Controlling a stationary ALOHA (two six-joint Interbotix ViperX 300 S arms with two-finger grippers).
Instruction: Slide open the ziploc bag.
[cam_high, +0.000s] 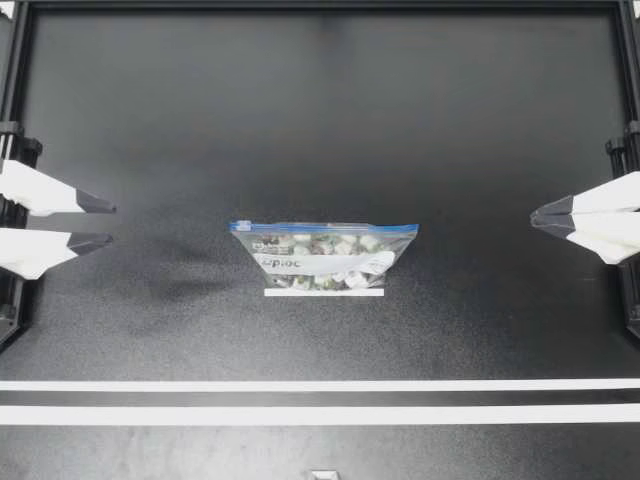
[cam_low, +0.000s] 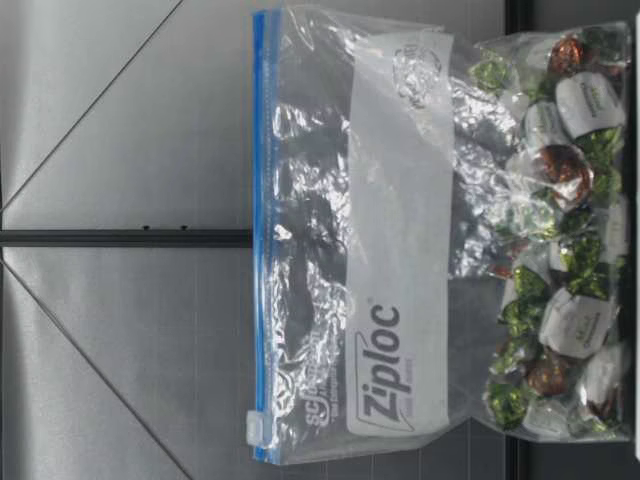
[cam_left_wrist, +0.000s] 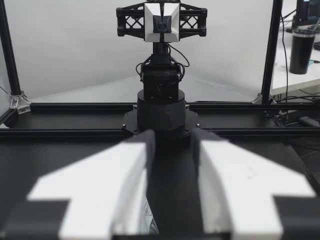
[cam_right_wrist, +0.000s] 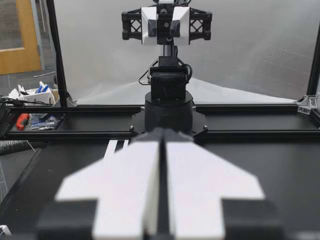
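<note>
1. This is looking like a robotics lab: a matte black surface is sitting inside a black metal frame, and white tape lines are running across it at 6 o'clock in the top view.
2. A robot arm is standing on a round base at the far rail in the left wrist view.
3. Outside the frame, a dark tumbler is standing on a pale desk.
4. In the right wrist view, a wooden door is showing, and a red-handled tool is lying among clutter.
</note>
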